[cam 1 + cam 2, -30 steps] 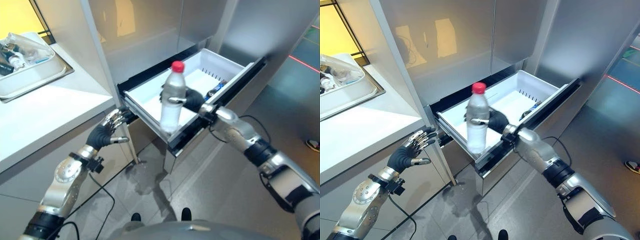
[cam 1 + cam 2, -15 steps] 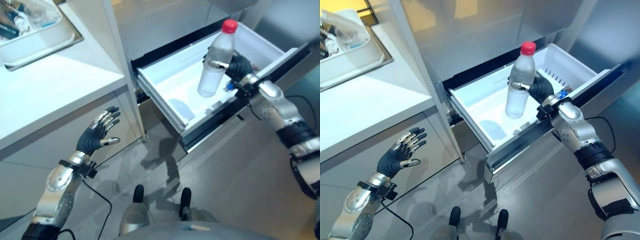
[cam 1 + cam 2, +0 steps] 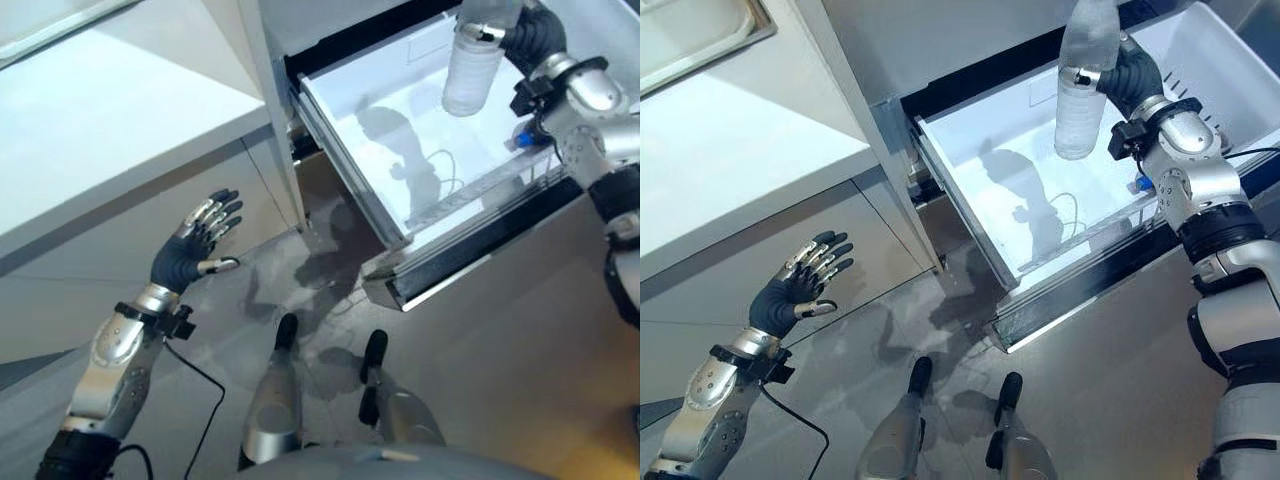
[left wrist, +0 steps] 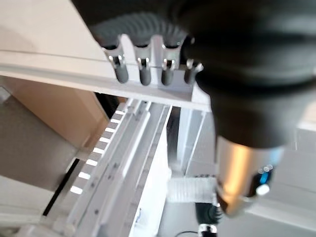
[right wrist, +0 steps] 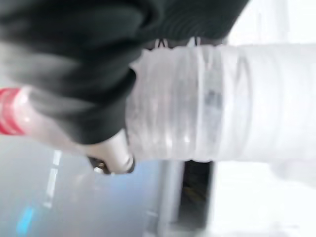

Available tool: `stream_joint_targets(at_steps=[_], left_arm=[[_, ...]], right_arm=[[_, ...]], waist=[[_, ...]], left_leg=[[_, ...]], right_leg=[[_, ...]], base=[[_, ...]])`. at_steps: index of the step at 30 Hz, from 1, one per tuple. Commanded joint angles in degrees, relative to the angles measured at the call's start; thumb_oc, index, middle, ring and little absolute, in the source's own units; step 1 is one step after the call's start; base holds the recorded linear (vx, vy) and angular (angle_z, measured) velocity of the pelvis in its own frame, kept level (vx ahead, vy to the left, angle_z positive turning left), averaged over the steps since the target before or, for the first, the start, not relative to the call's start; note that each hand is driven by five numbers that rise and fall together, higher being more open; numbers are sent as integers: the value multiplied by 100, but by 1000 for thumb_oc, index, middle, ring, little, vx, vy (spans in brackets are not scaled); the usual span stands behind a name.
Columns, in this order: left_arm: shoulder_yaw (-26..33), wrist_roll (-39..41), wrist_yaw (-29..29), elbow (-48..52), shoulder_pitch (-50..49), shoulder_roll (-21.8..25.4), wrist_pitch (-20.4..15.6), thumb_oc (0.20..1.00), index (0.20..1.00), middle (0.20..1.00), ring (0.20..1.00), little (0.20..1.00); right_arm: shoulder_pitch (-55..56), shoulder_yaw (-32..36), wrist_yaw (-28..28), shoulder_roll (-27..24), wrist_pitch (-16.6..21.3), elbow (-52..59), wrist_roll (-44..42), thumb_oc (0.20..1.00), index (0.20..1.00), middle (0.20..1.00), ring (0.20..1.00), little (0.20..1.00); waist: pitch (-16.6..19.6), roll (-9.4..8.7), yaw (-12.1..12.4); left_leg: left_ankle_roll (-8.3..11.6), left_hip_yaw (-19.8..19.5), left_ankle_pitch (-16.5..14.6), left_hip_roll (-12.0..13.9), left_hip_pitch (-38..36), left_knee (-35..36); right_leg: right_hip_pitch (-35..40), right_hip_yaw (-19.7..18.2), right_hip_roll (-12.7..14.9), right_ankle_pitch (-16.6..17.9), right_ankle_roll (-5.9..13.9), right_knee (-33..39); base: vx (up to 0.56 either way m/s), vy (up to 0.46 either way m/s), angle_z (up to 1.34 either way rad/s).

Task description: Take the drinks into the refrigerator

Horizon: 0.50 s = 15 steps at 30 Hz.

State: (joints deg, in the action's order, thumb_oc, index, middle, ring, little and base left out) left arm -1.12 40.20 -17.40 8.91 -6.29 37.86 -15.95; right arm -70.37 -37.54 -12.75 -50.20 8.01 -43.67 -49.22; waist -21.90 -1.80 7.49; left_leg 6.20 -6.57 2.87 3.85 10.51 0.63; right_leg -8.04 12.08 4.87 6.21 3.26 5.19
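Observation:
A clear plastic water bottle (image 3: pixel 1080 95) with a red cap (image 5: pixel 9 111) hangs upright over the open white refrigerator drawer (image 3: pixel 970 170). My right hand (image 3: pixel 1134 76) is shut round the bottle's middle, fingers curled against its ribbed side (image 5: pixel 197 98). A blue drink (image 3: pixel 1137 185) lies in the drawer near its front rail, below that hand. My left hand (image 3: pixel 790 293) floats open, fingers spread, in front of the cabinet to the drawer's left, holding nothing.
A white counter (image 3: pixel 730 150) runs along the left, with a metal sink rim (image 3: pixel 700 45) at its far end. The drawer's dark front panel (image 3: pixel 1110 280) juts out over the grey tiled floor (image 3: pixel 1110 400). The steel refrigerator door (image 3: pixel 930 40) stands behind.
The camera has tilted down, shifting the whole scene up. My right hand has carried the bottle farther over the drawer. The left hand stays open, slightly lower beside the cabinet.

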Motion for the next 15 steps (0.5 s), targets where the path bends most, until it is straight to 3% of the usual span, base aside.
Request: stream_joint_targets(at_steps=[1,10,11,15], left_arm=[[36,33,89,636,-35,396,-471,1000,1000,1000,1000,1000],[58,-195,277,737,52,412,-535,1000,1000,1000,1000,1000],[61,-228,273,731,56,426,-515,1000,1000,1000,1000,1000],[89,-266,282,724,31,434,-527,1000,1000,1000,1000,1000]], right_arm=[[-1001,-400,61,-380,352,-383,742,200,200,200,200,200],[-926,-772,146,-321,189,-762,2167,200,200,200,200,200],[-929,-1100,7,-445,190,-539,2698,200,200,200,200,200],[-851,-1233,-27,-553,136,-563,3068,200,200,200,200,200]], waist=[[95,-141,-19],[-113,-28,-65],[-148,-19,-97],[-204,5,-138]], left_leg=[[-516,25,-338,-447,-62,-308],[-500,35,-268,-438,18,-266],[-483,47,-269,-437,9,-262],[-471,19,-267,-449,5,-261]], right_leg=[[-331,45,-105,-956,-21,-1173],[-493,4,-112,-945,-25,-1239],[-473,16,-114,-951,-20,-1220],[-437,60,-116,-955,-21,-1180]], base=[[-20,-41,1],[-11,-5,0],[0,0,0],[0,0,0]])
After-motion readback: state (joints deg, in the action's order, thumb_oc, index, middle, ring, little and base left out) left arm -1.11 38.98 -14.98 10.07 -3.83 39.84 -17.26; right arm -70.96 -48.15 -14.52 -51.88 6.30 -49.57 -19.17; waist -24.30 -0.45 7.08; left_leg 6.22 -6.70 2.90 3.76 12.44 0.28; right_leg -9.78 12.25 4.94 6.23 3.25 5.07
